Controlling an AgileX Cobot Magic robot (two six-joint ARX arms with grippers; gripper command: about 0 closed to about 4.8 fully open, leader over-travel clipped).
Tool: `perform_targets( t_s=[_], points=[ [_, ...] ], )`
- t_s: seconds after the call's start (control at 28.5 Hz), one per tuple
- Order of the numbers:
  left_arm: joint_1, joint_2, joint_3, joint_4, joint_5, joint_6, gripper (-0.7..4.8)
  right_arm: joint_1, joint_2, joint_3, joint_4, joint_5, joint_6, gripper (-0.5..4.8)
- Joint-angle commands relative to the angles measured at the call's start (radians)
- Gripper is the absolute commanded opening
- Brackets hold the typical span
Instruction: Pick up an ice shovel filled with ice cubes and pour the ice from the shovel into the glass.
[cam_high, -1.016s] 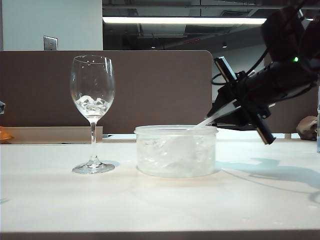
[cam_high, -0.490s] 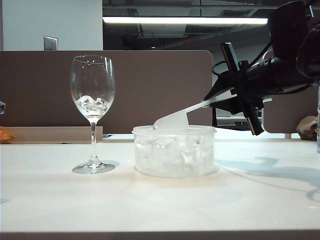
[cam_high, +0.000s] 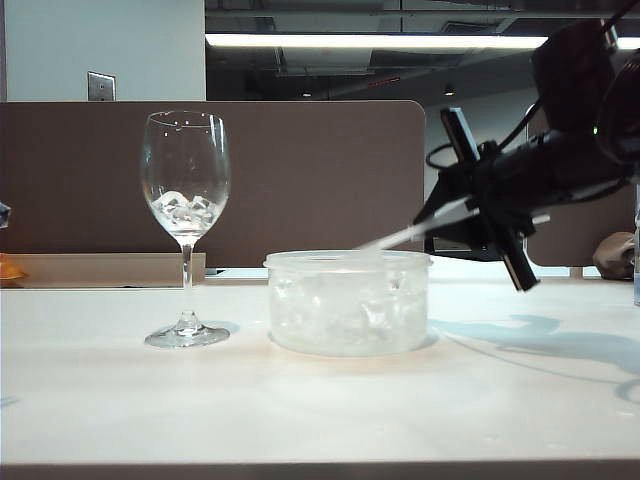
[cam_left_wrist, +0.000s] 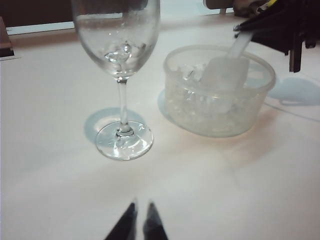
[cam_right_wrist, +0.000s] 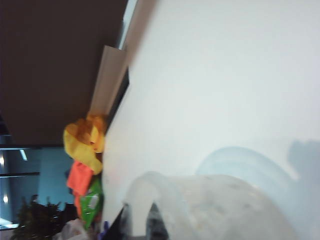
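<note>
Ice shovel (cam_high: 415, 234), the small translucent white plastic scoop with a flat blade and long thin handle, sits clamped by its handle end in our right gripper (cam_high: 470, 210), jaws nearly closed on it, up at the right above the table. Blade (cam_left_wrist: 225, 72) is down inside the round clear plastic tub (cam_high: 349, 302), resting on or just in the pile; we can't tell how much it carries.

Left gripper (cam_left_wrist: 140, 222) hangs low over bare table near the glass foot, fingers nearly touching, holding nothing.

We judge the step as putting the scoop back in the tub. To scoop well: dig the blade under the chunks, level it before lifting, clear the tub rim, travel slowly, then tip over the glass mouth.

Ice cubes (cam_left_wrist: 192, 75) are small clear-whitish glassy chunks, slick and loose, so they'll slide off a flat blade easily. Tub wall is thin and cloudy. Tall clear stemmed wine glass (cam_high: 185, 225) stands upright just beside the tub, a few cubes in its rounded bowl; thin stem, round foot, tippy if knocked. White tabletop (cam_high: 320, 410) is smooth and matte.
</note>
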Motion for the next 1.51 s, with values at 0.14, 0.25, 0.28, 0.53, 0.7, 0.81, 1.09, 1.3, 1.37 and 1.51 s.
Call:
perform_targets(
  t_s=[0.14, 0.25, 0.28, 0.53, 0.7, 0.81, 1.09, 1.3, 1.37, 1.51],
  points=[
    [0.002, 0.001, -0.001, 0.001, 0.004, 0.004, 0.29, 0.007, 0.02, -0.01, -0.026, -0.01, -0.042, -0.06],
    [0.002, 0.0, -0.001, 0.0, 0.003, 0.004, 0.29, 0.007, 0.022, -0.011, -0.033, -0.016, -0.058, -0.06],
    [0.002, 0.001, -0.001, 0.001, 0.003, 0.004, 0.29, 0.007, 0.022, -0.01, -0.031, -0.016, -0.057, -0.06],
    [0.002, 0.001, -0.001, 0.001, 0.003, 0.004, 0.29, 0.005, 0.021, -0.01, 0.042, -0.016, -0.051, 1.6],
    [0.002, 0.001, -0.001, 0.0, 0.003, 0.004, 0.29, 0.002, 0.018, -0.01, 0.086, -0.003, -0.043, 2.54],
    [0.002, 0.001, -0.001, 0.0, 0.003, 0.005, 0.29, -0.006, 0.003, -0.01, 0.075, 0.027, -0.04, 2.75],
    [0.002, 0.001, -0.001, 0.0, 0.003, 0.004, 0.29, -0.112, -0.076, -0.01, 0.026, 0.07, -0.06, 2.71],
    [0.002, 0.001, -0.001, 0.0, 0.003, 0.005, 0.29, -0.216, -0.086, -0.01, -0.021, -0.047, -0.164, -0.05],
    [0.002, 0.001, -0.001, 0.0, 0.003, 0.005, 0.29, -0.221, -0.085, -0.01, -0.016, -0.053, -0.166, -0.05],
    [0.002, 0.0, 0.0, 0.0, 0.003, 0.004, 0.29, -0.222, -0.084, -0.01, -0.002, -0.052, -0.168, -0.04]
  ],
)
